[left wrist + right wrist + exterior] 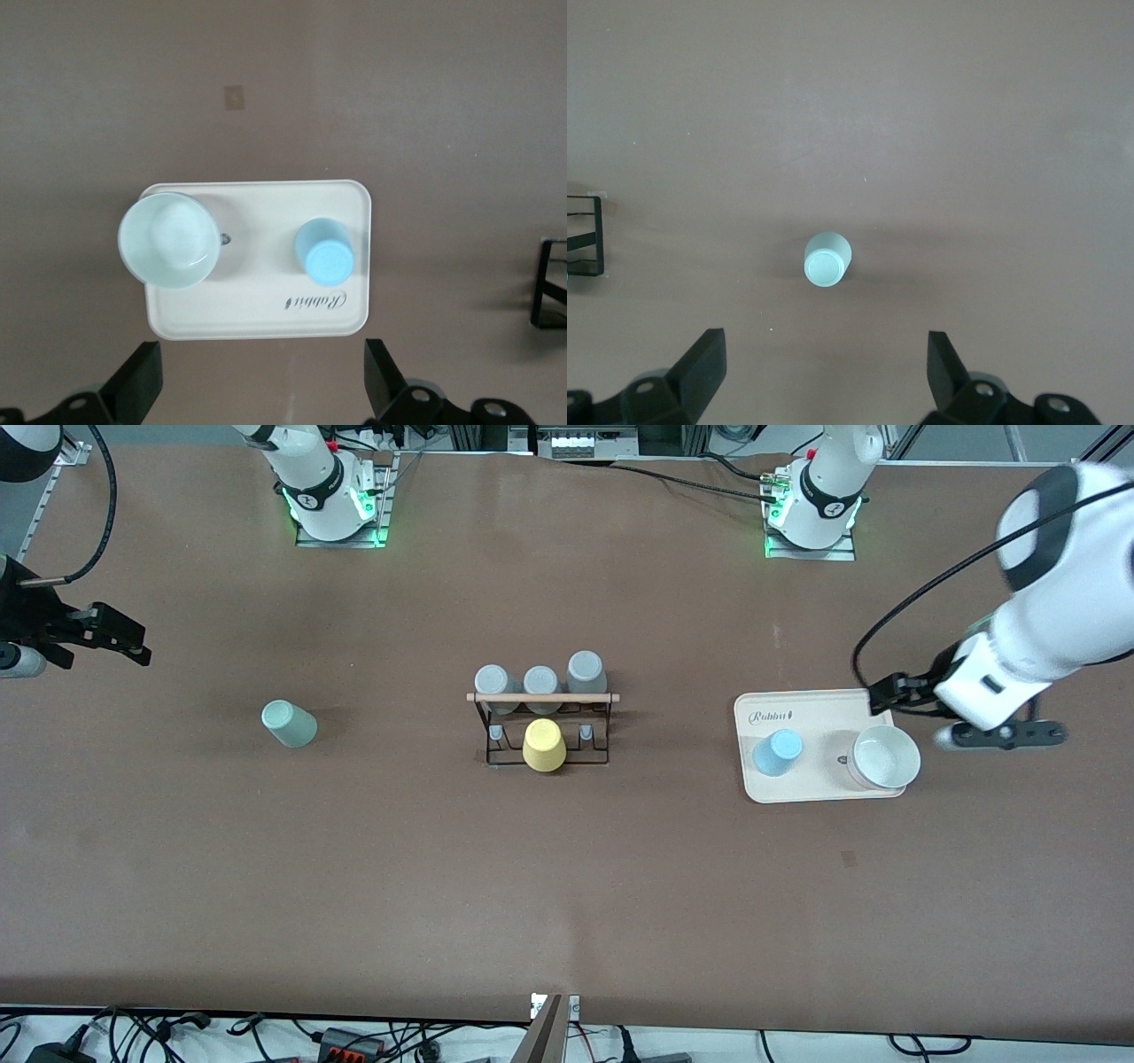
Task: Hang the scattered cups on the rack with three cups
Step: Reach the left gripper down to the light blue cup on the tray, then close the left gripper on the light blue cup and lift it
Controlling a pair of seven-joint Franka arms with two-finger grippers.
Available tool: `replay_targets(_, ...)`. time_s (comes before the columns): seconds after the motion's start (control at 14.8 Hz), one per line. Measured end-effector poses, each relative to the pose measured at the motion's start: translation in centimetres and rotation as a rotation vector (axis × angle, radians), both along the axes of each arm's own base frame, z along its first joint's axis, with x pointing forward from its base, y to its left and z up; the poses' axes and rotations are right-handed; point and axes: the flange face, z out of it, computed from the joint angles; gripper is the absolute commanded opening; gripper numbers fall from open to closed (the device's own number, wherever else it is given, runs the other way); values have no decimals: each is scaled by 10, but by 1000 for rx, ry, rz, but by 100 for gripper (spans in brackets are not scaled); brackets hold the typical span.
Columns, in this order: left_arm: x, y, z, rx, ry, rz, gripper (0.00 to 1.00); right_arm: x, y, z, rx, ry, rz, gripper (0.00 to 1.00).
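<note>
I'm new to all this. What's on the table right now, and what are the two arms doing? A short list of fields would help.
rack: mid-table, four cups hung on it
hung cups: three grey cups, one yellow cup
mint green cup: upside down on the table, toward the right arm's end
light blue cup: upside down on the beige tray
white bowl: on the same tray
left tool: open, above the tray's edge
right tool: open, above bare table near the mint green cup

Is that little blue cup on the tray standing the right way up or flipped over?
Flipped over. The blue cup on the tray shows a flat closed base on top, not an open mouth.
</note>
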Motion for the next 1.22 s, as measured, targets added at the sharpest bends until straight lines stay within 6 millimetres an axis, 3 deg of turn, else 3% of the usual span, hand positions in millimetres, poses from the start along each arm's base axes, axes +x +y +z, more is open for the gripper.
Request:
replay_targets(0.34,-3,-43,-95,-25,-8,42,100,1,0,-2,0,4,1,100)
replay_targets(0.61,-16,-45,-155,-33,9,49,100,2,1,-3,0,5,1,100)
replay_targets(0.88,-20,-44,-192,-42,16,65,100,2,1,-4,0,6,1,100)
replay_targets(1.22,-21,-44,-220,-52,24,75,100,2,1,-4,0,6,1,100)
